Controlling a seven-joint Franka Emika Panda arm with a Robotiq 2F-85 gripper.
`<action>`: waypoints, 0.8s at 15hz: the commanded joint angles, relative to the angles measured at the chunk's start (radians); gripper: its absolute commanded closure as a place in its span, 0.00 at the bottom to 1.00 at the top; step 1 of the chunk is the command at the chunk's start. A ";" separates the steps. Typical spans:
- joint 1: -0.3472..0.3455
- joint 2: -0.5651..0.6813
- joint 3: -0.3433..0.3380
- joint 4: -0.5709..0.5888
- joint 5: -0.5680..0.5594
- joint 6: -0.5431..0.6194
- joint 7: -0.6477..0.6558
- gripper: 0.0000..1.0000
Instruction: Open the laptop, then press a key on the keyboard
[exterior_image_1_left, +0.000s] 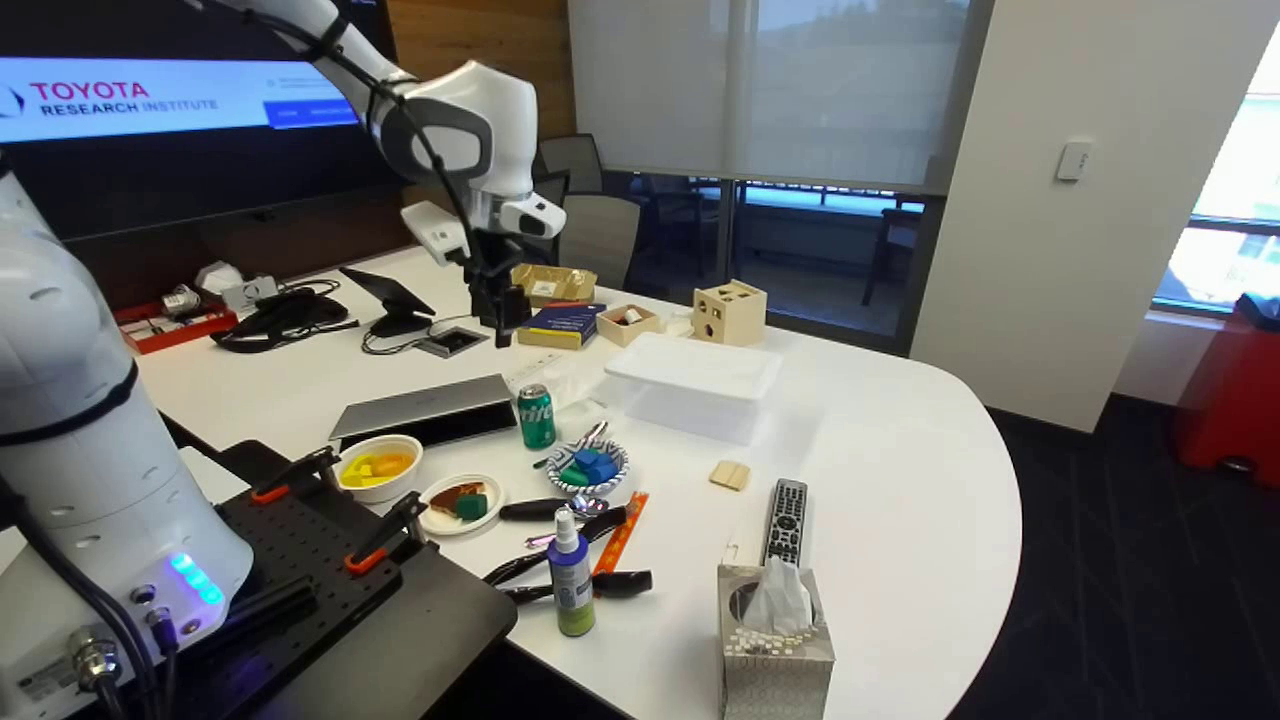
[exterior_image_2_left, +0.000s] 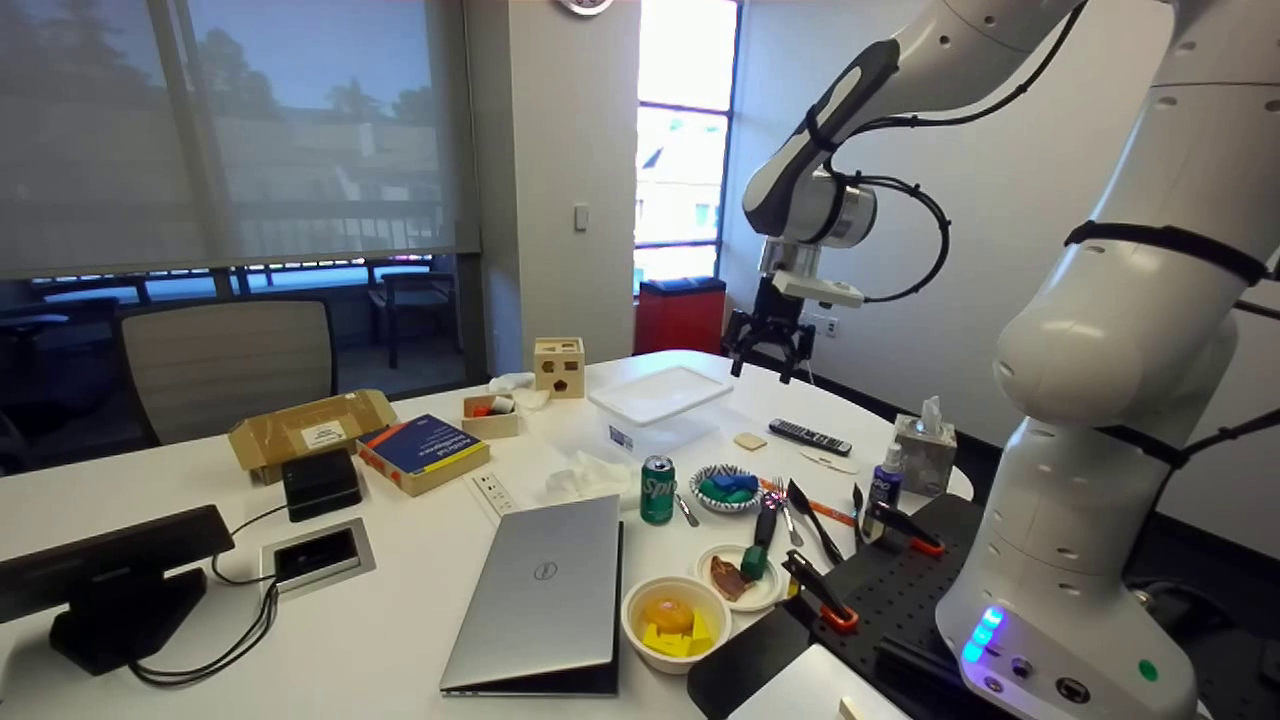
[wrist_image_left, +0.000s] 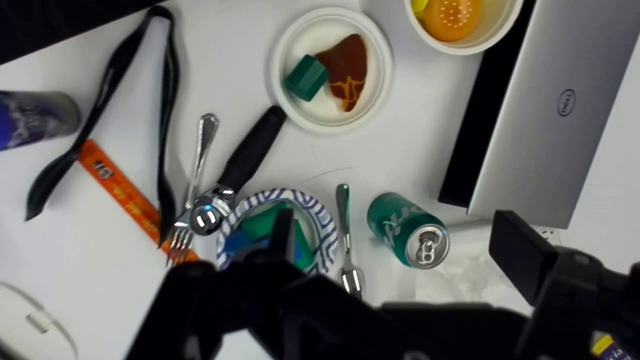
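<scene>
The laptop stands partly open on the table, with its silver lid (exterior_image_1_left: 430, 402) raised at a low angle. The lid (exterior_image_2_left: 550, 590) bears a round logo, and it also shows in the wrist view (wrist_image_left: 560, 110) at the right. A dark strip (wrist_image_left: 487, 105) of the laptop's inside shows along the lid's edge. No keys can be made out; the keyboard is hidden or too dark. My gripper (exterior_image_2_left: 761, 374) is open and empty, high above the table and apart from the laptop. Its spread fingers show in the wrist view (wrist_image_left: 395, 235) and edge-on in an exterior view (exterior_image_1_left: 505, 325).
A green can (wrist_image_left: 407, 230) stands close to the laptop's corner. A bowl with toy food (exterior_image_2_left: 676, 622) sits beside the laptop's open edge. A plate (exterior_image_2_left: 740, 577), a patterned bowl (exterior_image_2_left: 725, 487) and utensils lie nearby. A lidded clear box (exterior_image_2_left: 660, 410) and a spray bottle (exterior_image_1_left: 571, 575) stand farther off.
</scene>
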 joint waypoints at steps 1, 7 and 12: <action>0.055 0.027 0.002 -0.093 0.269 0.129 -0.144 0.00; 0.105 0.162 0.066 -0.084 0.802 0.158 -0.435 0.00; 0.130 0.380 0.179 0.027 1.240 0.288 -0.718 0.00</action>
